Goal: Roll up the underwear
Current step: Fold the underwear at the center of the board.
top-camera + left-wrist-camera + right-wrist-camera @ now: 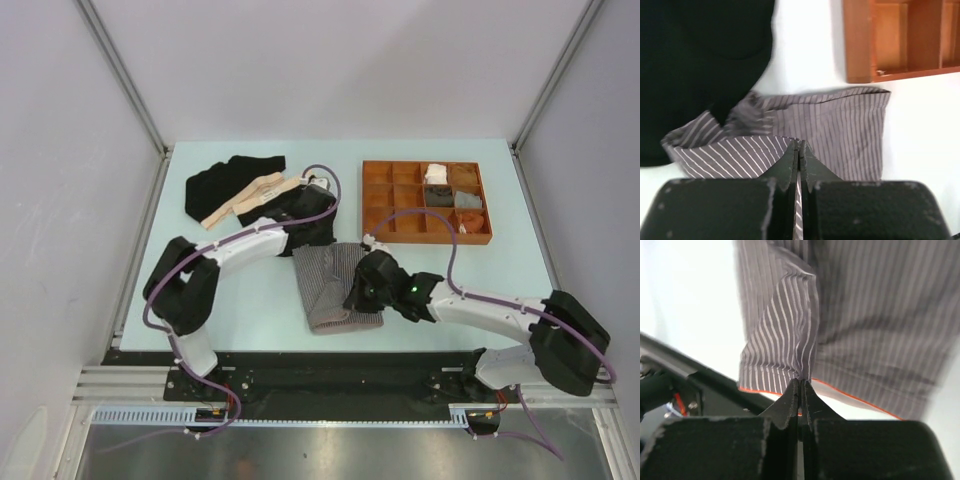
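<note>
- While both arms bend inward over the worktop [255,300], we see the left hand [798,145] pinched shut on the far edge of the grey striped boxer short [330,285].
- Our right hand [801,382] nips a fold at its orange-trimmed hem.
- We count one boxer short, two black briefs [215,185] and one compartmented tray [430,239].

It was a robotics lab cell, not a home: a pale table [260,300] stood boxed in by plain white panels [330,60] on aluminium posts [122,75]. The left arm [215,262] and right arm [480,312] were bolted to a black rail [330,372] above a slotted cable duct [300,416].
</note>
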`<control>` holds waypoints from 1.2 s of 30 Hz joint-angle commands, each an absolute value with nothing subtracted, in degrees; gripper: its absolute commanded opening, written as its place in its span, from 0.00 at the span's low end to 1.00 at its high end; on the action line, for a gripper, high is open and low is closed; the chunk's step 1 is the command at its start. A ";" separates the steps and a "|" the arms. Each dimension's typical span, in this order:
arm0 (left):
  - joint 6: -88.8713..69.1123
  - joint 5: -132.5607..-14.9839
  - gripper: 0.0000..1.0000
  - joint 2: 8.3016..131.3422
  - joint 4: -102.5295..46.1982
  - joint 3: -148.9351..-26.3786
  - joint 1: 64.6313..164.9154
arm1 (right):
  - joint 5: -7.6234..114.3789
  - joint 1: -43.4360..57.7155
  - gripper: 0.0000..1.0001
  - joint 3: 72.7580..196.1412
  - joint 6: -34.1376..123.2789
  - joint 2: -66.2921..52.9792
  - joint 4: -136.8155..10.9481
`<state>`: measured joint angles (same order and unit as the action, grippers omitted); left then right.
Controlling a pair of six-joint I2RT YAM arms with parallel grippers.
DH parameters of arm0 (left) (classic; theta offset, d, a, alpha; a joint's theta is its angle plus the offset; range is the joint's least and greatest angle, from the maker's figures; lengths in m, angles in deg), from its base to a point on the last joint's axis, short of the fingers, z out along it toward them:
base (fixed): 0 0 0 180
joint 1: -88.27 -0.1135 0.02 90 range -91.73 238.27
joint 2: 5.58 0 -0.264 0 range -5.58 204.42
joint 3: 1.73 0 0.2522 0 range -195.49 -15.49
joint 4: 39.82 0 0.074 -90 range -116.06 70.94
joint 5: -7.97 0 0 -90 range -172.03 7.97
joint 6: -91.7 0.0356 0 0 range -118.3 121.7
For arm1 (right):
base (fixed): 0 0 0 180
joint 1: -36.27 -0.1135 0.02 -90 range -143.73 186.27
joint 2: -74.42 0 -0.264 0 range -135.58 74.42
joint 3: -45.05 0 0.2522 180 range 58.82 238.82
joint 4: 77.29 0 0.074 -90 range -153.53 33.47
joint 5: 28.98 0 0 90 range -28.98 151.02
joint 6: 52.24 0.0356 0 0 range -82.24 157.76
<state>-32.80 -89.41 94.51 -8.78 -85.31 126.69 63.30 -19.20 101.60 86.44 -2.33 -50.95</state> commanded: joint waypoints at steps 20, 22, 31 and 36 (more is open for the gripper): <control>-34.86 -89.59 0.01 107.53 -11.38 -100.39 133.89 | 70.25 -11.99 0.00 93.97 86.53 6.04 -40.24; -35.04 -89.33 0.00 108.14 -11.65 -100.83 134.06 | 70.42 -12.07 0.00 93.71 86.97 6.13 -39.37; -35.04 -89.59 0.00 110.69 -11.30 -102.94 135.65 | 70.42 -11.99 0.00 92.13 88.20 6.05 -39.53; -34.51 -86.43 0.32 110.26 -11.56 -104.25 135.91 | 70.77 -11.98 0.32 93.00 88.29 5.96 -37.87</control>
